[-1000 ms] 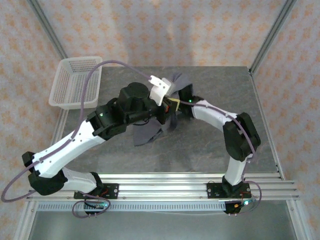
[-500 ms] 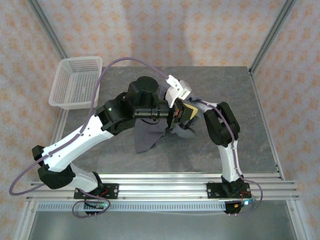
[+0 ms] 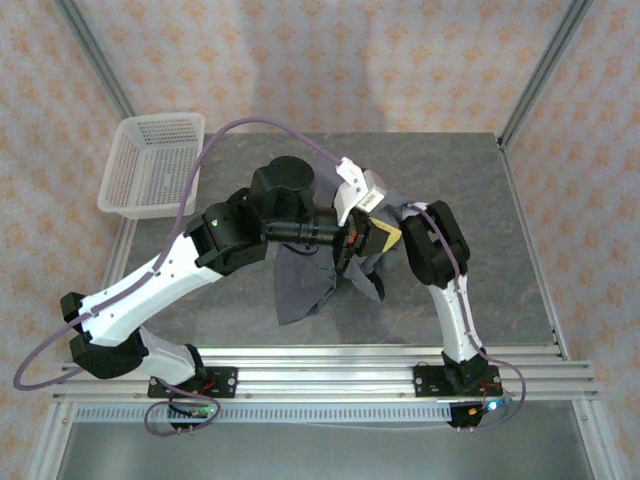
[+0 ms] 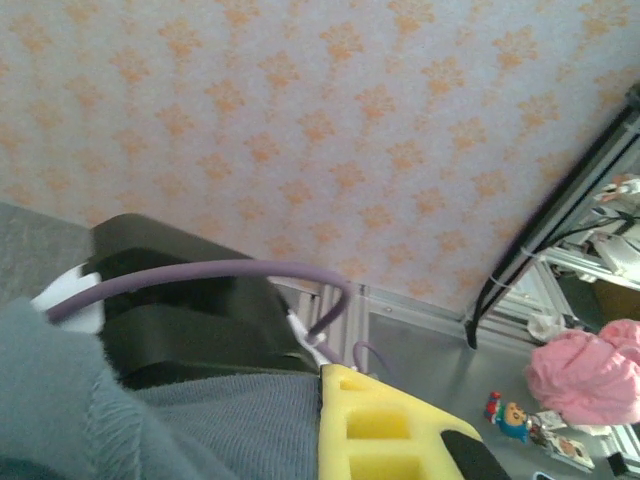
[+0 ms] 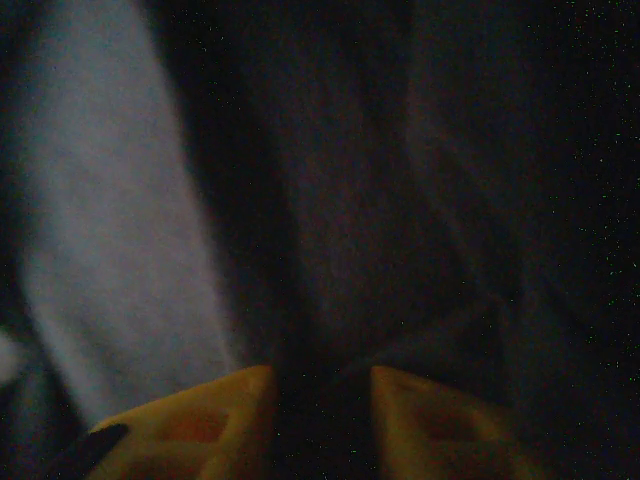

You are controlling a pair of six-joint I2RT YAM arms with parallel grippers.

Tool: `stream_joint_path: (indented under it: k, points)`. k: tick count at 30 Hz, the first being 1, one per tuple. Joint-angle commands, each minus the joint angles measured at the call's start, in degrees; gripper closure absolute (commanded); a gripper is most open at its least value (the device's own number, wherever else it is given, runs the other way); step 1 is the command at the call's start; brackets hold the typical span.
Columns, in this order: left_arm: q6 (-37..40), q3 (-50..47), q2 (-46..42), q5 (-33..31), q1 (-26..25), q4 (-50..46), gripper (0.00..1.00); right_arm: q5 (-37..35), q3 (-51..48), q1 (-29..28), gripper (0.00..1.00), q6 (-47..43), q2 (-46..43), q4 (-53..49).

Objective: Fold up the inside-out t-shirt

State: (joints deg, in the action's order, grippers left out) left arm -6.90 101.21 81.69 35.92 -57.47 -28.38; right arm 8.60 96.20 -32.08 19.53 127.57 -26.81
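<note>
Mid-table, slate-grey inside-out t-shirt (image 3: 300,285) hanging from left gripper (image 3: 385,234) (jaws clamped on its cloth), right gripper (image 5: 320,395) facing it, jaws apart.

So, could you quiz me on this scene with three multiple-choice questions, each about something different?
1. Where is the white basket?
A. far left corner of the table
B. near right corner
C. dead centre

2. What colour is the t-shirt?
A. red
B. dark grey
C. white

3. What state is the t-shirt in?
A. folded flat
B. bunched up and wrinkled
C. rolled into a tube

Answers:
1 A, the top view shows it at the far left corner.
2 B, the cloth is slate grey.
3 B, it hangs crumpled and unfolded.
</note>
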Motion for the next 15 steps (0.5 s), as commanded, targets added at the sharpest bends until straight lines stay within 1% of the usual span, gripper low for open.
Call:
stream_joint_path:
  k: [1, 2, 3, 4, 5, 6, 7, 10, 15]
  points:
    - [3.26, 4.8, -0.09, 7.4, -2.84, -0.23, 1.0, -1.27, 1.33, 0.17, 0.62, -4.04, 0.34, -3.25]
    - [4.69, 6.49, 0.64, 7.12, -3.89, -1.93, 1.0, -1.13, 2.2, 0.17, 0.58, -3.89, 0.56, -3.49]
    - [6.14, 8.31, 1.48, 6.59, -4.98, -3.67, 1.0, -0.81, 3.14, 0.17, 0.52, -3.6, 0.93, -3.6]
    - [7.48, 9.75, 2.16, 6.0, -5.92, -5.17, 1.0, -0.48, 3.94, 0.17, 0.45, -3.25, 1.37, -3.68]
    - [8.29, 10.47, 2.69, 5.32, -6.3, -6.13, 1.0, -0.34, 4.51, 0.17, 0.36, -2.98, 1.88, -3.85]
    - [8.65, 10.92, 3.1, 4.52, -6.42, -6.86, 1.0, -0.32, 4.85, 0.09, 0.3, -2.98, 2.42, -4.03]
    - [8.82, 10.87, 3.36, 3.98, -6.51, -7.41, 1.0, -0.4, 4.97, 0.08, 0.13, -3.06, 3.07, -4.28]
    - [8.68, 9.29, 3.06, 3.96, -6.83, -7.09, 1.0, -0.56, 4.45, 0.08, 0.11, -5.0, 4.88, -5.31]
    - [9.21, 8.74, 2.29, 5.27, -8.27, -5.78, 1.0, -4.99, 4.7, -0.09, 0.11, -8.45, 7.35, -8.06]
